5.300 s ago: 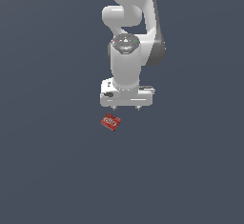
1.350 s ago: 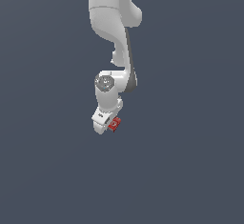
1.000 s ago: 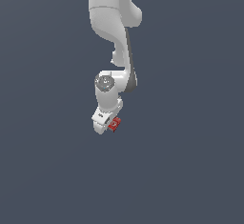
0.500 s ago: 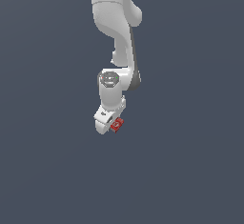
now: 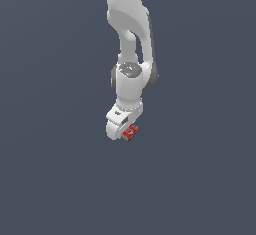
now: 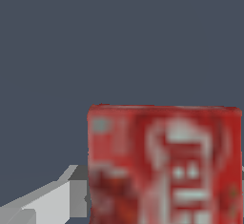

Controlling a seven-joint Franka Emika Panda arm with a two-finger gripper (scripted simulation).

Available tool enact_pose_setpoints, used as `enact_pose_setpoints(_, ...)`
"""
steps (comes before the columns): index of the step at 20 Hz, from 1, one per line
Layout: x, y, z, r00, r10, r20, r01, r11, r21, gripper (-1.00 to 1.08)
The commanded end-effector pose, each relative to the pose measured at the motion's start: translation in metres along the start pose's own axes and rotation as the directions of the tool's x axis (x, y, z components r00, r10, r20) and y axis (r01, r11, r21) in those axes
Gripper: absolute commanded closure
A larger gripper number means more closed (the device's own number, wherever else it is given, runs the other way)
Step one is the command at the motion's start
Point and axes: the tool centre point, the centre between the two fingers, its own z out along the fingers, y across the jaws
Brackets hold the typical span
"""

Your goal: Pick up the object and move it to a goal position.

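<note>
The object is a small flat red box with a white printed label, seen at the lower end of the white arm in the exterior view. My gripper is shut on it, with the hand turned sideways so the fingers are mostly hidden behind the hand. In the wrist view the object fills the lower part of the picture, blurred and very close. One grey finger presses against its side; the other finger is almost out of the picture.
A plain dark grey-blue surface surrounds the arm on all sides. No goal marker or other object shows in either view.
Five seconds ago the box lay under the open gripper. Over the last second the gripper has carried the box a little toward the exterior view's right, with the arm straightening.
</note>
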Motion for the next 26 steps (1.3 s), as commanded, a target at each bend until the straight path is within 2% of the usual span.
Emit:
enact_pose_setpoints(1, 0.017, 0.005, -0.017, 1.000, 0.024, -0.013, -0.024, 0.999, -0.041, 1.08)
enact_pose_setpoints(14, 0.091, 0.023, -0.102, 0.989, 0.126, -0.079, -0.141, 0.964, -0.227, 1.08)
enact_pose_setpoints(20, 0.121, 0.029, -0.141, 0.980, 0.166, -0.112, -0.193, 0.933, -0.305, 1.08)
enact_pose_setpoints(26, 0.151, 0.033, -0.183, 0.967, 0.205, -0.149, -0.248, 0.890, -0.383, 1.08)
